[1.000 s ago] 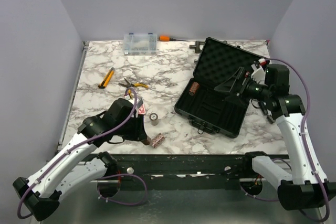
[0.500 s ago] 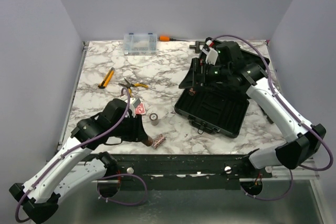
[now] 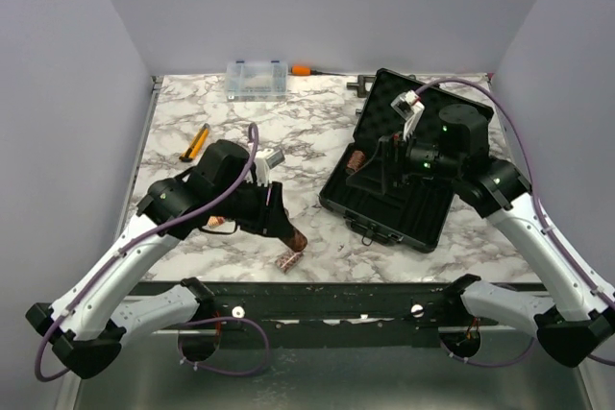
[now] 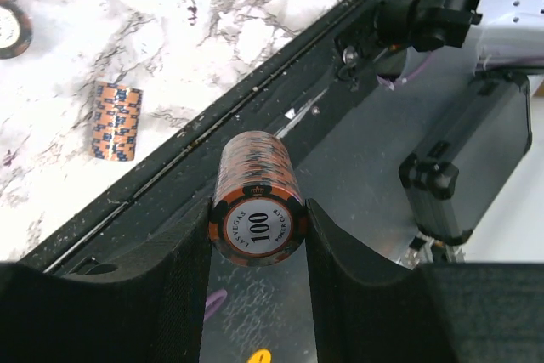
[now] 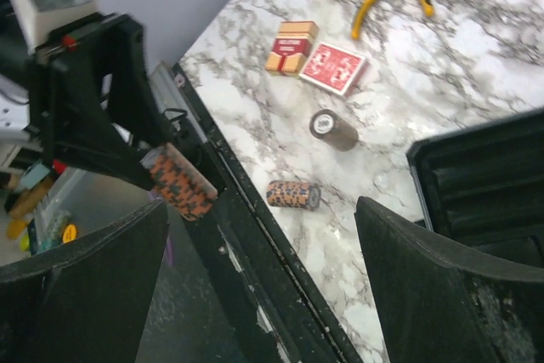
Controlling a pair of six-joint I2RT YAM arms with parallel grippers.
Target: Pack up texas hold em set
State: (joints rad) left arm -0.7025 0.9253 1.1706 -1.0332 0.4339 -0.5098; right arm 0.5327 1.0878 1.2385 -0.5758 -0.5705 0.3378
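the chip roll, a short orange-brown stack with a "100" end face, is up off the table over its near edge, pinched across its round side between the two fingers of the left gripper. its long axis runs out along the fingers, one flat end toward the wrist and the other pointing away to the near right.

the black case lies open to the right and a little farther back, lid raised at the far side. one roll in the case already sits at the far left of the foam base, lying on its side. so the held roll has to travel right and slightly away, and it probably needs turning so it lies along a foam channel; how the channels run is hard to read from here.

the right gripper hangs over the case base with its fingers spread wide and nothing between them. it is nearer the case, but the left arm carries the load.

a second chip roll lies on its side on the marble just below the left gripper, near the table's front edge. a dark roll, a red-backed card deck and a red-and-tan card box lie farther back, all outside the case.
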